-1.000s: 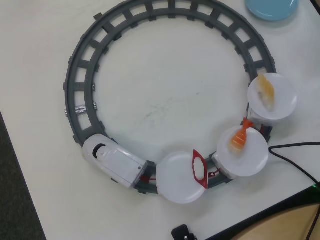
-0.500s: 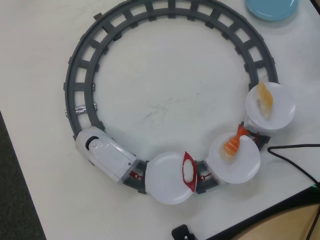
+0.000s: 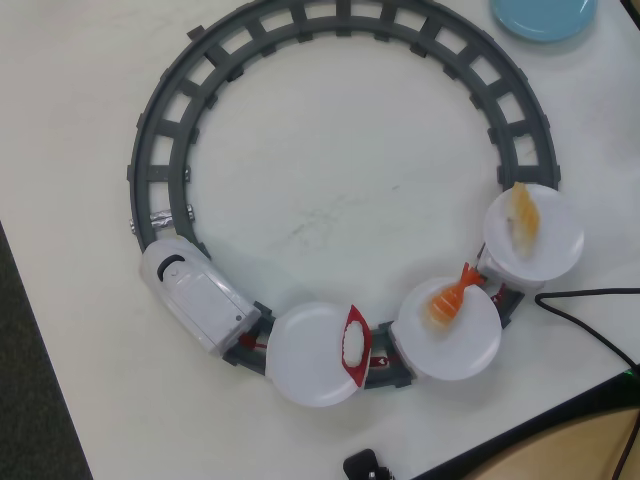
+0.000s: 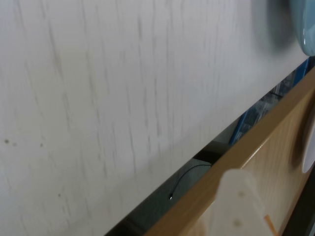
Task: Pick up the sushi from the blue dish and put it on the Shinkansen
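In the overhead view the pale yellow-tan sushi [image 3: 522, 215] lies on the rightmost white plate [image 3: 558, 252] of the Shinkansen [image 3: 190, 290], a white train at the lower left of the track. The blue dish [image 3: 545, 15] is at the top right edge and its visible part is bare. It also shows in the wrist view [image 4: 307, 29], top right. My gripper [image 4: 273, 172] is out of the overhead view. In the wrist view one white finger [image 4: 236, 204] rises at the bottom, a blurred white shape is at the right edge, and nothing is between them.
The grey ring track [image 3: 340, 20] lies on the table. Two other plates carry an orange tailed piece [image 3: 450, 298] and a red-rimmed white piece [image 3: 353, 345]. A black cable [image 3: 590, 320] runs at the right. A wooden surface [image 4: 266, 157] lies beyond the table edge.
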Controlling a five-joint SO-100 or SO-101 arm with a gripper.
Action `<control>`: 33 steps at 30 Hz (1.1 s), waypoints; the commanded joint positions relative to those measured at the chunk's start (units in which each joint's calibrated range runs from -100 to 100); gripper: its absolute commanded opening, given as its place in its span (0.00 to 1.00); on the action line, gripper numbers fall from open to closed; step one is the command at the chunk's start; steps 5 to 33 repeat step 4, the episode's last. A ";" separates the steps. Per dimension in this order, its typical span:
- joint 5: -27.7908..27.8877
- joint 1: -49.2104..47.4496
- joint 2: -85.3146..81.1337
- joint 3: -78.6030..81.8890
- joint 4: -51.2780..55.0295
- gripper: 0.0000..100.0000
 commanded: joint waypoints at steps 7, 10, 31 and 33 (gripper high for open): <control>0.19 0.18 -0.60 -0.08 -0.02 0.30; 0.19 0.18 -0.60 -0.08 -0.02 0.30; 0.19 0.18 -0.60 -0.08 -0.02 0.30; 0.19 0.18 -0.60 -0.08 -0.02 0.30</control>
